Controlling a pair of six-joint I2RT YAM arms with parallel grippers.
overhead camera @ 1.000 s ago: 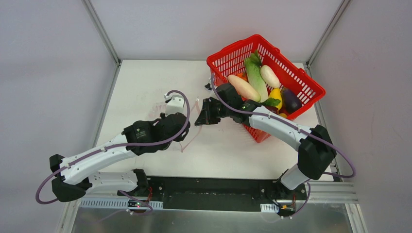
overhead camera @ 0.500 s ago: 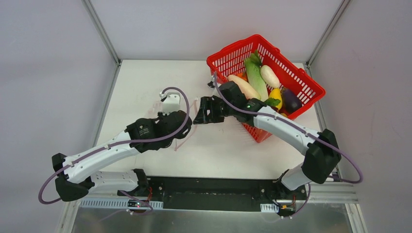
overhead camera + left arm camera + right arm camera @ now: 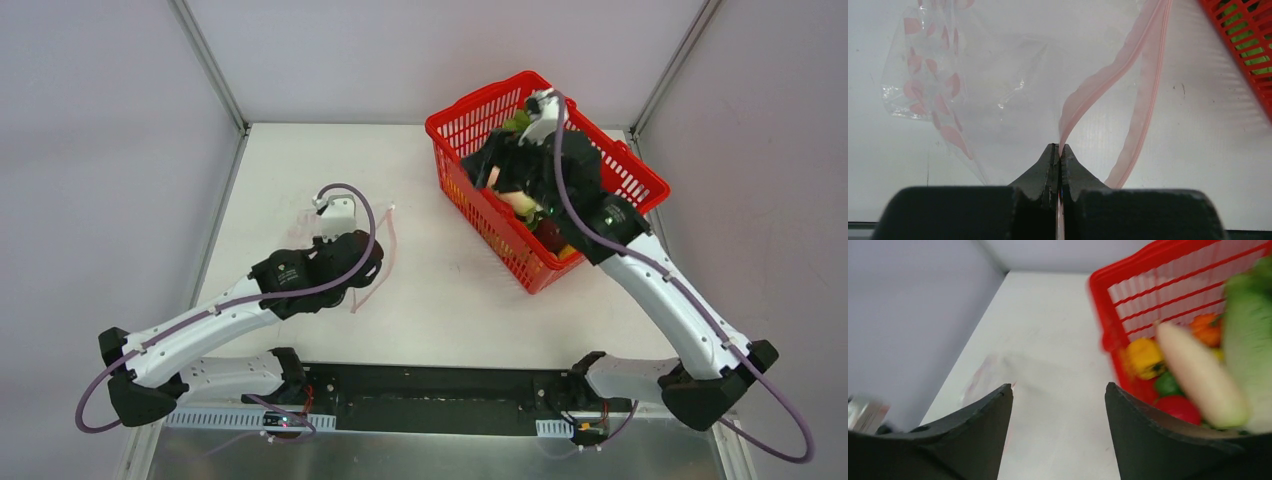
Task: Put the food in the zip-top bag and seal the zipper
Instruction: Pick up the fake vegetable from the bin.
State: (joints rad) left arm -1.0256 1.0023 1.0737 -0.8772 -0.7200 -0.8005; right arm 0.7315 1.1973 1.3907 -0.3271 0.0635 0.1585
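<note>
The clear zip-top bag (image 3: 963, 95) lies on the white table, its mouth standing apart. My left gripper (image 3: 1058, 148) is shut on the near lip of the pink zipper (image 3: 1108, 75), which rises from the fingertips. The other lip (image 3: 1148, 100) curves along the table. From above, the bag (image 3: 378, 255) lies under the left gripper, showing on both sides of it. My right gripper (image 3: 1058, 390) is open and empty, hovering over the left side of the red basket (image 3: 455, 125). The food is in the basket: a yellow pepper (image 3: 1144, 356), a white radish (image 3: 1198, 375), a green leafy piece (image 3: 1248, 325), and orange and red pieces.
The red mesh basket (image 3: 1168, 285) stands at the back right, its corner also showing in the left wrist view (image 3: 1243, 30). Grey walls close the table on three sides. The right arm (image 3: 650, 280) covers much of the basket from above.
The right gripper let go at the bag's mouth, opened, and swung back and right over the basket. The left gripper stayed shut on the zipper lip and drifted slightly left.
</note>
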